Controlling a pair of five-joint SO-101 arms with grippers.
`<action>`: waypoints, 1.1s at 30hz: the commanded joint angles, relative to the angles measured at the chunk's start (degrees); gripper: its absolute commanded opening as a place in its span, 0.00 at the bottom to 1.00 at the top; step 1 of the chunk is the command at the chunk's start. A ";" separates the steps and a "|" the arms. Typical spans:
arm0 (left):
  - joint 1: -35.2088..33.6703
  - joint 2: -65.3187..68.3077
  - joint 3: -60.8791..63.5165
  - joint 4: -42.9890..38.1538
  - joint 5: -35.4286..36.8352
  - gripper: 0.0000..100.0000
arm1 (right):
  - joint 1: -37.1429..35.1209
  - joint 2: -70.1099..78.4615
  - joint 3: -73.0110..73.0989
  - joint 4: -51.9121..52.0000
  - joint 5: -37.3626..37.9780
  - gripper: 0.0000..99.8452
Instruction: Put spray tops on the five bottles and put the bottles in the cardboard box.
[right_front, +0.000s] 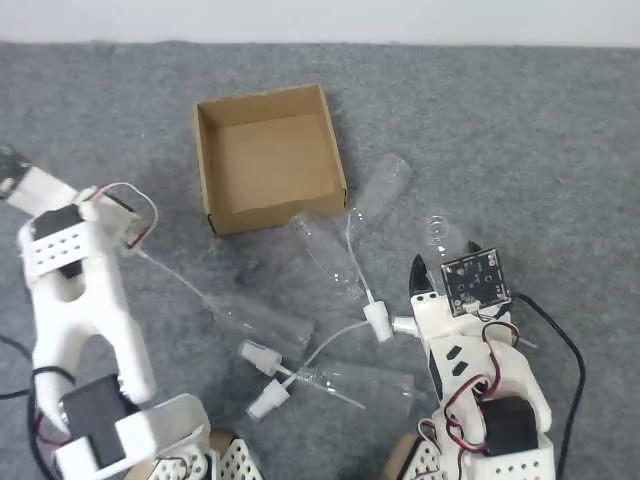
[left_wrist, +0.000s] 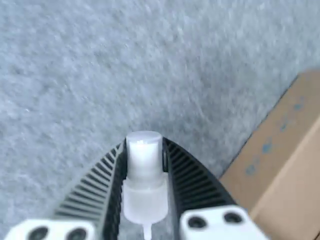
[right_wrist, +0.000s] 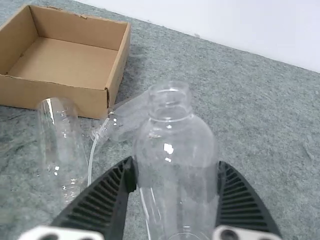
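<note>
We look down on the cardboard box (right_front: 280, 208) from high above; both wrist cameras sit low, each catching that box, the left closest.

White arms (right_front: 80, 300) carry black ribbed jaws, red wires (right_front: 492, 352).

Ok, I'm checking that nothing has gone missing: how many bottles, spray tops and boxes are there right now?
Clear plastic bottles: 5
White spray tops: 5
Cardboard box: 1
Total: 11
</note>
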 joint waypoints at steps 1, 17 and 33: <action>-1.58 -3.52 -4.62 -0.88 0.09 0.01 | -0.57 -1.19 -0.35 -1.27 -0.53 0.17; -5.45 -5.98 -8.04 -0.79 0.35 0.01 | -9.45 -1.27 -0.35 -0.66 -5.36 0.17; -0.09 -32.70 0.66 -0.88 2.73 0.01 | -19.91 -1.27 5.80 -8.13 -4.84 0.17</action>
